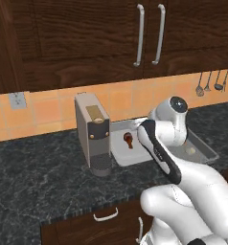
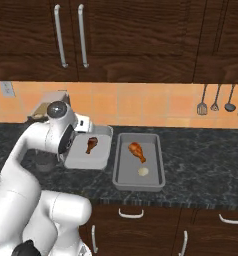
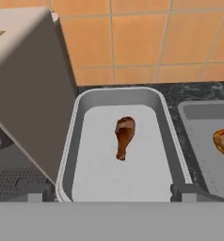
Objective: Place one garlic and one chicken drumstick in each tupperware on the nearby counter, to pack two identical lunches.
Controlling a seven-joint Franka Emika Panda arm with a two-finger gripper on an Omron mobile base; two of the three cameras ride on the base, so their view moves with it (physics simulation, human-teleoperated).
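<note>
Looking across the speckled black-grey counter (image 2: 201, 155) from left to right, a tall grey-and-black coffee machine (image 1: 93, 134) stands at the far left, against the orange tiled wall. Just beside it on its right lies the pale whitish-grey tupperware (image 2: 86, 155), a shallow rimmed tray holding one brown chicken drumstick (image 3: 124, 137) near its middle and no garlic that can be seen. Above the near edge of this tray hangs the gripper (image 3: 109, 196), its two dark fingertips (image 3: 182, 192) spread wide apart with nothing between them. Next to the right, close alongside, sits the darker grey tupperware (image 2: 139, 161), which holds a second chicken drumstick (image 2: 137, 151) and, nearer the front, a small pale garlic (image 2: 143, 172). Utensils (image 2: 218, 100) hang on the wall at the far right. By this layout the darker tray looks complete and the pale tray lacks its garlic. A garlic bulb is probably light and firm with a papery, rounded skin that may roll, so it is best pinched across its widest part. The drumsticks are likely heavier and slick, gripped best around the thick meaty end.
</note>
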